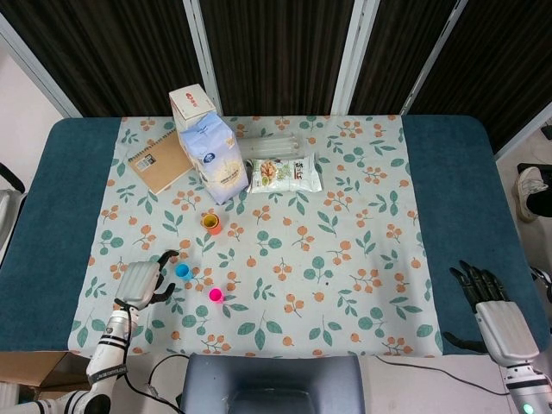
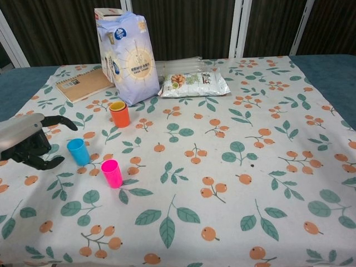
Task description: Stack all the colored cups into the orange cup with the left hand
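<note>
Left robot hand (image 2: 30, 146) hovers low at the near left of the surface (image 1: 345, 259), fingers spread and curled around empty air, holding nothing, just beside the blue cup (image 2: 78, 151), which stands upright to its right. Close by, slightly nearer the front edge, stands the pink cup (image 2: 111, 173), also upright. Farther back, the orange cup (image 2: 119, 114) stands upright with a yellow cup nested inside it, just in front of a tall white flour bag (image 2: 133, 58). Behind the bag is a carton (image 1: 191, 101), and to the bag's left a brown notebook (image 1: 158, 160); a snack packet (image 2: 193, 83) lies to the bag's right. Right robot hand (image 1: 498, 314) rests off the near right corner, fingers spread, empty
</note>
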